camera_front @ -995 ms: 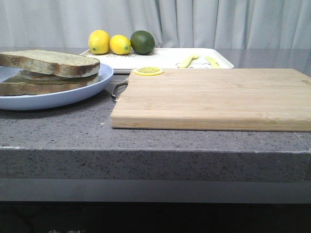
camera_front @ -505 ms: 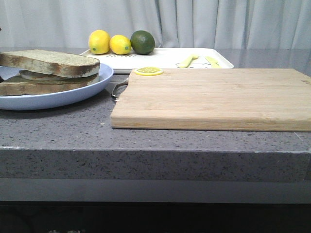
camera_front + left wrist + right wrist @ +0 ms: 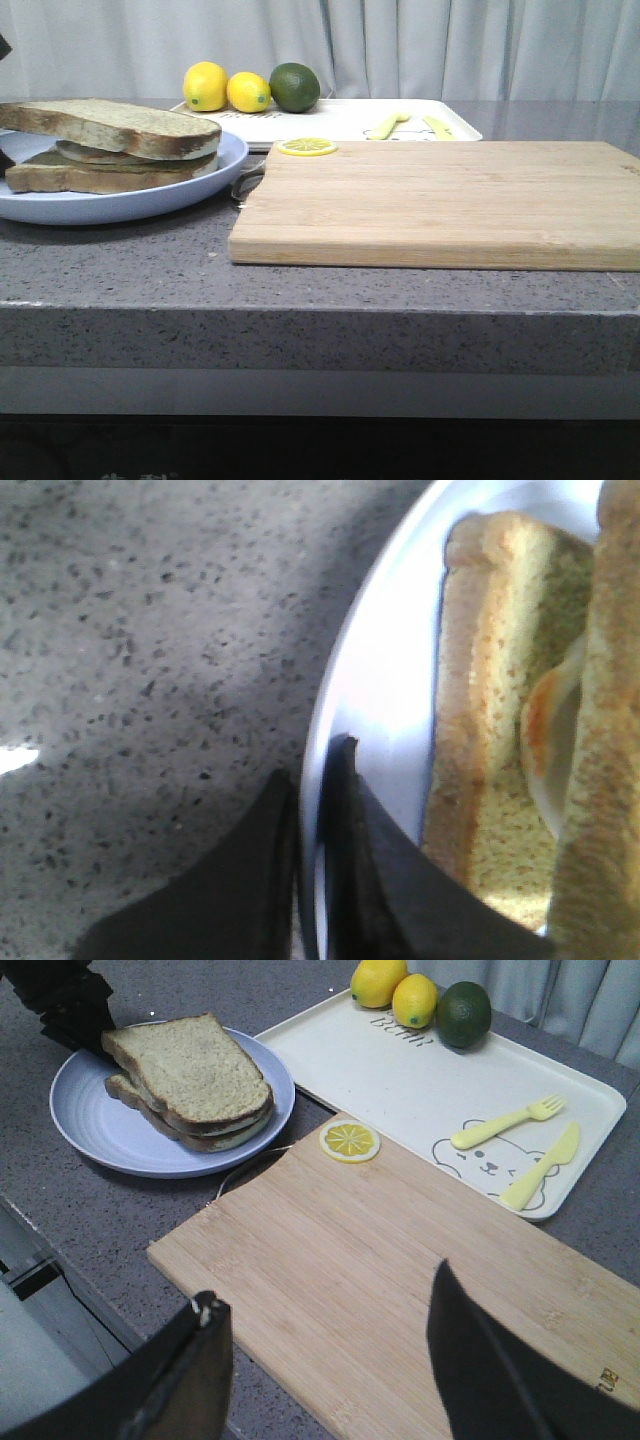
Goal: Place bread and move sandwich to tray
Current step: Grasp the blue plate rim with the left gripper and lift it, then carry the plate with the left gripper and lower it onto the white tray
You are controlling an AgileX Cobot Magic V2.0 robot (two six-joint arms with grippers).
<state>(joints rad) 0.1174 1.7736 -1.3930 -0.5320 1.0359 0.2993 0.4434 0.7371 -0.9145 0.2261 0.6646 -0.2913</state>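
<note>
Left gripper [image 3: 312, 780]: black fingers pinched narrow on the rim of the shallow light-blue round plate [image 3: 375, 680], one finger inside, one outside.
Sandwich [image 3: 190, 1085]: brown-crusted bread stacked on that plate, plain slice on top, egg white peeking between.
Right gripper [image 3: 325, 1345]: spread wide, gripping nothing, above the light wooden cutting board [image 3: 430, 1280].
Tray [image 3: 420, 1070]: wide white rectangle, at two o'clock from the plate, just beyond the board's far edge.
Tray load: two lemons [image 3: 397, 990] and an avocado [image 3: 463, 1012] at a far corner, yellow fork [image 3: 505, 1122] and knife [image 3: 540, 1165] opposite; middle bare.
Lemon slice [image 3: 349, 1140]: on the board's corner nearest the plate.
</note>
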